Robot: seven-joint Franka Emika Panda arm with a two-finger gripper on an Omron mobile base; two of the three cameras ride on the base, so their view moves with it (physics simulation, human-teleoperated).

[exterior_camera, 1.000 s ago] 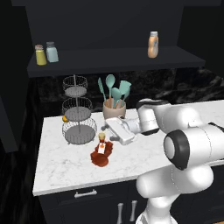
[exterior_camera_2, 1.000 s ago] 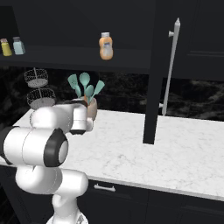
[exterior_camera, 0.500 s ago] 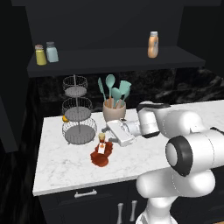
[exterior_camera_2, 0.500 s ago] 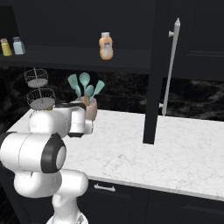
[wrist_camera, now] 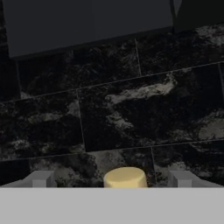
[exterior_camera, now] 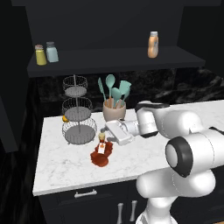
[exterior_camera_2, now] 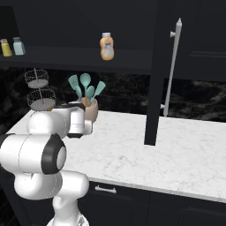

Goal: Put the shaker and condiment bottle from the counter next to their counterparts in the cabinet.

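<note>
Dark kitchen, marble counter (exterior_camera: 65, 168) | condiment bottle (exterior_camera: 100, 153) stands upright near front-left edge, cap (wrist_camera: 125, 178) between my fingers | my gripper (exterior_camera: 106, 132) spread wide, holds nothing | shaker (exterior_camera: 52, 51) already on cabinet (exterior_camera: 131, 59) shelf | risk: round bottle tips or slips when I close, I reckon

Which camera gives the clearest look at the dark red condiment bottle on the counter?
The left base view: the condiment bottle shows whole on the counter, beside the open end effector. The hand view catches just its yellowish cap between the fingertips. In the right base view the arm hides it.
</note>
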